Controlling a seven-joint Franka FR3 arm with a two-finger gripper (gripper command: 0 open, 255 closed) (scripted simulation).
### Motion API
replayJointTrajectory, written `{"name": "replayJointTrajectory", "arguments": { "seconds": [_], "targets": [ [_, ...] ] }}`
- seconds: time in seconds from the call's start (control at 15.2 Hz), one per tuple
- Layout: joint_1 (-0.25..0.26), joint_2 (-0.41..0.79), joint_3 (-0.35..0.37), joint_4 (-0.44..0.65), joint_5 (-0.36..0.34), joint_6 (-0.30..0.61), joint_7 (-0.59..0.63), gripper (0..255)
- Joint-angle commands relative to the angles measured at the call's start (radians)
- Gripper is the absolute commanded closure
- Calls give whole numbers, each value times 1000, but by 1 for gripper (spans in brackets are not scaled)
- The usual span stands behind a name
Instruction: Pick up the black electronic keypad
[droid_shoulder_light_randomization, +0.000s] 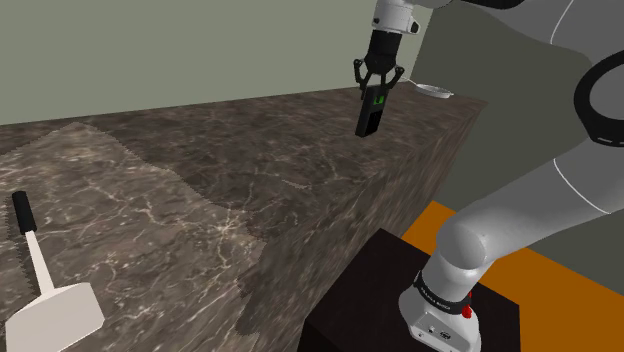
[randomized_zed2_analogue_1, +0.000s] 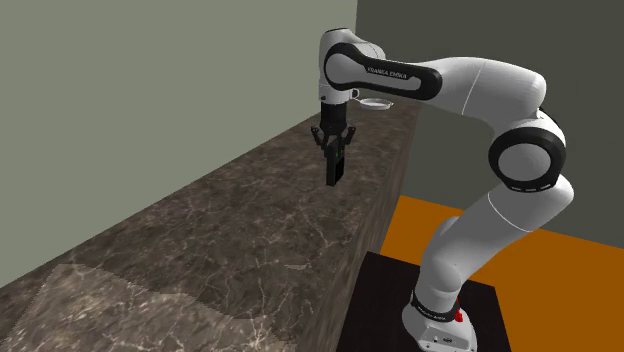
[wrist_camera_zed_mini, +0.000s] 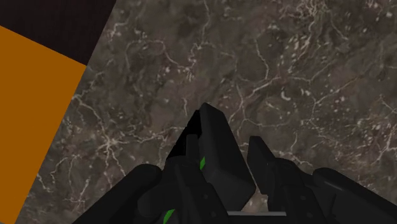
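**Keypad clasped in gripper, hanging over far end of countertop**

Obs. 1: The gripper is pointing straight down from the arm and is clamping the upper end of the black keypad. In the wrist view the two fingers are pressing against either side of the keypad.

Obs. 2: The keypad is hanging upright, long axis vertical, with a small green display glowing near its top, just under the fingertips. In the second exterior view its lower end is appearing clear of the surface, though the gap is hard to judge.

Obs. 3: Below it the dark marbled countertop is running along the grey-green wall. The keypad is sitting over the far part, near the edge facing the stand.

Obs. 4: A white dish is resting at the far end of the countertop, near the gripper. A white scraper with a black handle is lying well apart, at the shoulder view's lower left.

Obs. 5: Orange floor is showing beside the stand.
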Motion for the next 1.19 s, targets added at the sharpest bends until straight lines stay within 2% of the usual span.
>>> {"name": "replayJointTrajectory", "arguments": {
  "seconds": [0.0, 0.13, 1.12],
  "targets": [
    [0, 0, 0, -1, 0, 0, 0, 255],
    [0, -1, -1, -2, -1, 1, -1, 255],
    [-1, 107, -1, 316, -1, -210, 0, 255]
  ]
}}
